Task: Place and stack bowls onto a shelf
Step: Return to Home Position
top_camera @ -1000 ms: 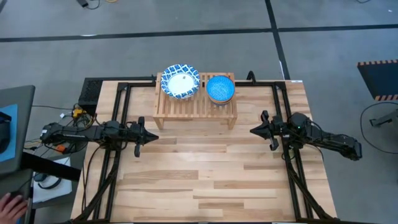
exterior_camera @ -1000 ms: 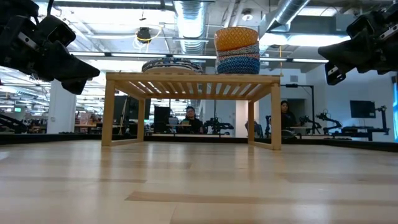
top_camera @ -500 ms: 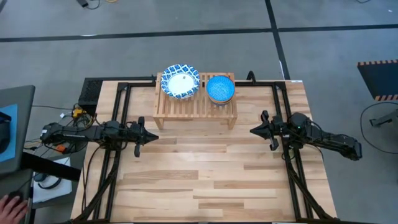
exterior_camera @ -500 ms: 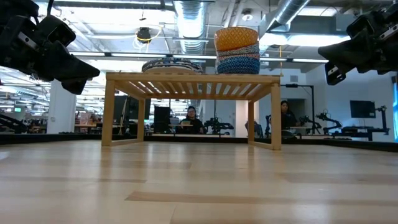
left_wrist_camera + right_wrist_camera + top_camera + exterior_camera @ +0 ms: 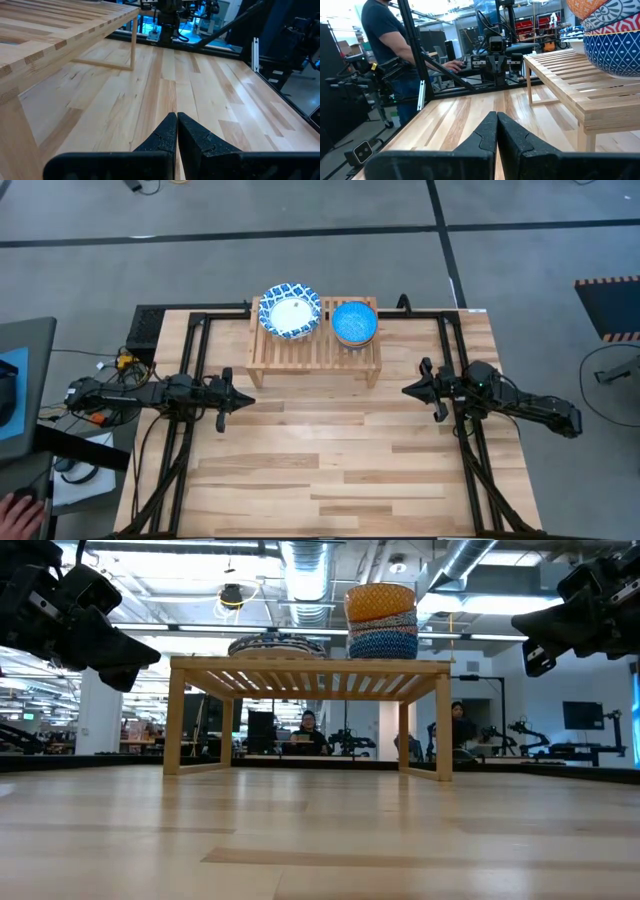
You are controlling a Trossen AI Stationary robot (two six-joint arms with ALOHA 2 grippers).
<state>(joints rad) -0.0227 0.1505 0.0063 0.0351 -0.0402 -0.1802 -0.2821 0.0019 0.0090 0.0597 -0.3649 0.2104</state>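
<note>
— Checking the claws first: where do yours stand?

— Your left claw [image 5: 248, 402] hangs above the left side of the table [image 5: 330, 465], in front of the shelf [image 5: 315, 358] and well apart from it; its wrist view shows both fingers pressed tip to tip with nothing between them; your right claw [image 5: 406, 390] mirrors it above the right side, also clamped together and empty, and also clear of the shelf.

— And the bowls?

— All that you can see sit on the shelf, which stands at the far middle of the table; the white bowls [image 5: 291, 311] with blue-patterned rims are nested in one stack on its left part; the small bowls [image 5: 354, 322] form a taller stack just beside them, towards the right end; from above you see a bright blue inside on top; from the side the stack reads yellow-orange, then a grey-blue pattern, then red, with blue at the bottom; the two stacks look close, but you cannot tell whether they touch.

— Anything beyond the table?

— A person [image 5: 385, 35] in a dark top stands at a workstation past the left side; others sit far off in the room.
</note>
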